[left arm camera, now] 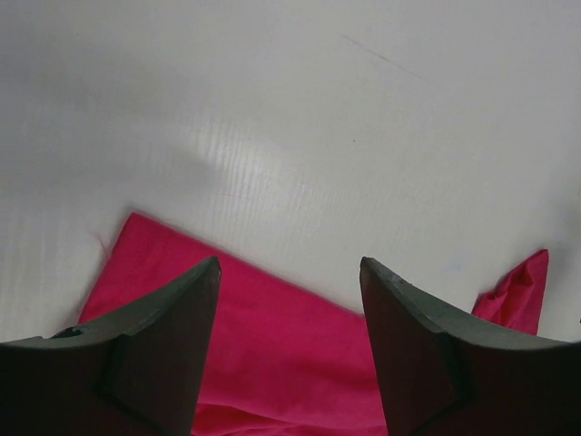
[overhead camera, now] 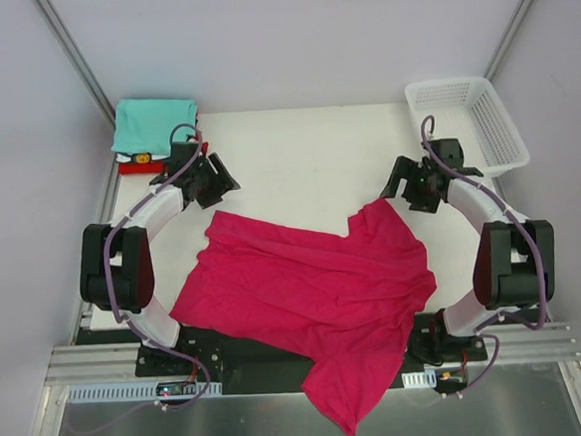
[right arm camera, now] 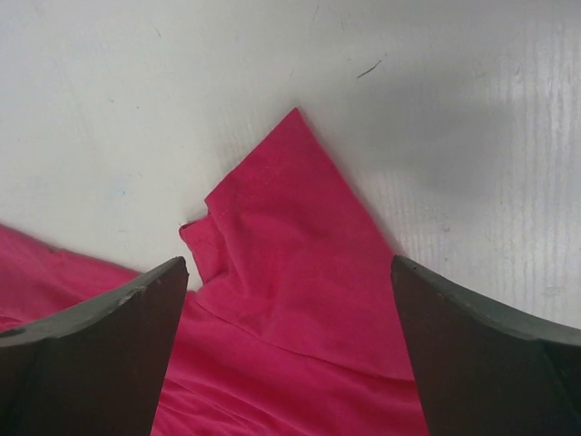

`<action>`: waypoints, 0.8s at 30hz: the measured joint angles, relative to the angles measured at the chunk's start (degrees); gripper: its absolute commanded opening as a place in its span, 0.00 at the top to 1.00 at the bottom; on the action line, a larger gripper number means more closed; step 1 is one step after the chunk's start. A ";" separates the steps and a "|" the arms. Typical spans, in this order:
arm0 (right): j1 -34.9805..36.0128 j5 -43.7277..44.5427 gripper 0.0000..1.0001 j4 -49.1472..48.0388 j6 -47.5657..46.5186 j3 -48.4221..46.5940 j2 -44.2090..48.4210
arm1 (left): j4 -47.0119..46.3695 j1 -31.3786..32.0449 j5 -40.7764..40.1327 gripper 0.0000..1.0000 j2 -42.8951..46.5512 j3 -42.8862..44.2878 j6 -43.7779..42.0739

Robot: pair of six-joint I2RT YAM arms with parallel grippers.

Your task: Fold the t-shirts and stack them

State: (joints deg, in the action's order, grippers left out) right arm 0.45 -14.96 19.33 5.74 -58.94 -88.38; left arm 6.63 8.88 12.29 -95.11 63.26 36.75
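Note:
A large magenta-pink t-shirt (overhead camera: 306, 297) lies spread and rumpled across the table, and its lower part hangs over the near edge. My left gripper (overhead camera: 213, 183) hovers over the shirt's far left corner (left arm camera: 272, 345). Its jaws stand apart with nothing between them, and the cloth edge lies below the gap (left arm camera: 290, 262). Over the shirt's far right corner (right arm camera: 281, 218), a folded-over point, my right gripper (overhead camera: 408, 185) stands wide open (right arm camera: 288, 261). A folded teal t-shirt (overhead camera: 152, 123) rests on a red one (overhead camera: 132, 167) at the back left.
A white mesh basket (overhead camera: 504, 133) stands at the back right corner of the table. Bare white tabletop (overhead camera: 306, 157) lies between the two grippers. Grey walls enclose the table on three sides.

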 measured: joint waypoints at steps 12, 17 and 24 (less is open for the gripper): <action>0.00 -1.01 0.21 0.20 0.00 -5.25 -9.20 | 0.74 -1.11 -1.27 0.44 -1.27 -1.09 0.57; 0.00 -2.34 0.25 -0.07 0.04 -10.21 -14.99 | 1.29 -1.51 -0.85 0.45 -4.35 0.90 0.57; 0.02 -4.48 0.33 -0.24 0.28 -14.34 -19.47 | 1.40 -1.88 -0.55 0.45 -5.84 2.14 0.63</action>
State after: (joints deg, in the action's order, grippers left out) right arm 0.47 -19.44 19.09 6.02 -73.28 -107.85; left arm 8.03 7.01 11.75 -100.95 65.41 37.39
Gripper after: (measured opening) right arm 0.699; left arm 0.550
